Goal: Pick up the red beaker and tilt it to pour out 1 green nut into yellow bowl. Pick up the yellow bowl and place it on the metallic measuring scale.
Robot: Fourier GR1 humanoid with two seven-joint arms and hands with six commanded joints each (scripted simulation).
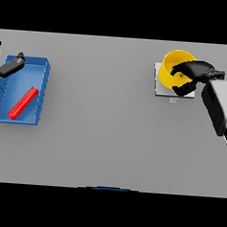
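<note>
The yellow bowl [169, 66] stands on the metallic measuring scale [161, 91] at the far right of the table. My right hand [194, 73] is curled over the bowl's right rim, thumb outside and fingers inside, hiding most of the bowl's inside. A small green speck [182, 74] shows beside the fingers. The red beaker [23, 102] lies on its side in the blue tray [40, 96] at the far left. My left hand [9, 67] hovers over the tray's far left corner, fingers straight and holding nothing, well apart from the beaker.
The scale has a small display [173, 99] on its near edge. The blue tray's walls surround the beaker. A wide stretch of grey table [101, 114] lies between the tray and the scale.
</note>
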